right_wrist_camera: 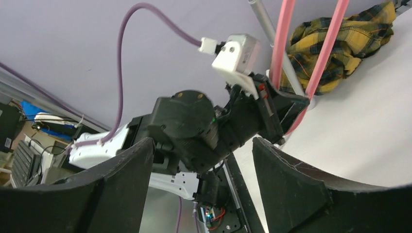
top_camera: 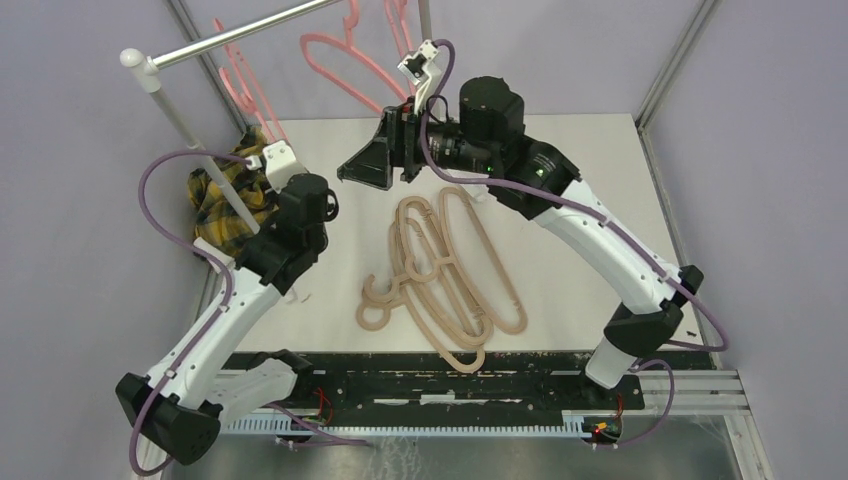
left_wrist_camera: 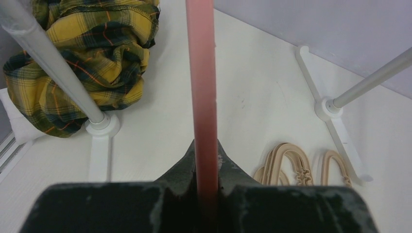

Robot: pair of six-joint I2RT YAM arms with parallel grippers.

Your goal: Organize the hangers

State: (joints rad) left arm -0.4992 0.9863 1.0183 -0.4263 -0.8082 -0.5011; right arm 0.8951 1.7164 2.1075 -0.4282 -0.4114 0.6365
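While the left claw [left_wrist_camera: 208, 191] pinches a pink hanger [left_wrist_camera: 201, 77] near the rail [top_camera: 250, 33], the right claw [right_wrist_camera: 203, 143] hovers open near beige hangers [top_camera: 447, 290] heaped on the surface [top_camera: 560, 200]; next, probably, hang it there and let go.

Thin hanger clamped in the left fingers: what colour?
Salmon pink; the thin matte hanger shows best in the left wrist view.

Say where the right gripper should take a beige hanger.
Grip the beige hangers' long outer bar on the pile's right side, from straight above, jaws across it: the pile lies flat and overlapping, and that bar has bare table beside it.
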